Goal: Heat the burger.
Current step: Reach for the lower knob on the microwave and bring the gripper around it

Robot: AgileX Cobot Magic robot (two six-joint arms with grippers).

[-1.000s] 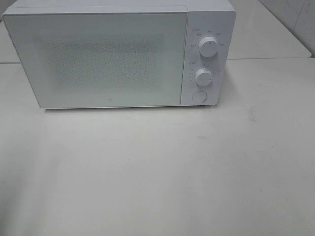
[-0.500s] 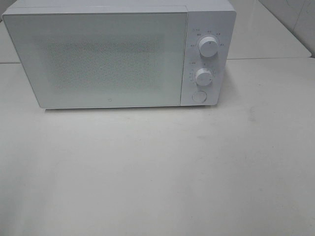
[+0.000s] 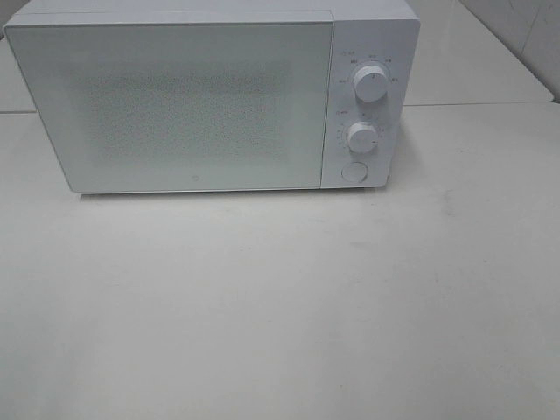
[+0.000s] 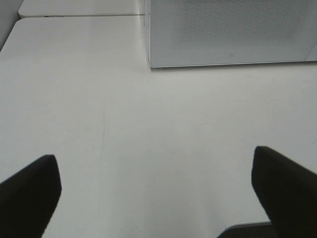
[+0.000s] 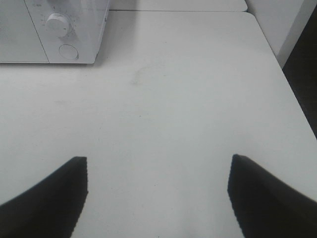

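Nothing has moved since the earlier frames. The microwave (image 3: 192,96) fills the upper half of the high view, door shut. The burger isn't visible in any view; can't tell if it's inside. Left pincer (image 4: 153,161) and right pincer (image 5: 158,163) are both wide open and empty over the bare surface (image 3: 280,306). Likely next step: press the round button (image 3: 353,171) squarely with one fingertip, clear of the knobs.

Left gripper (image 4: 154,156) showing two broad matte black fingers (image 4: 29,198), each tapering to a blunt corner, right gripper (image 5: 158,158) showing the same plain black wedge-shaped pair
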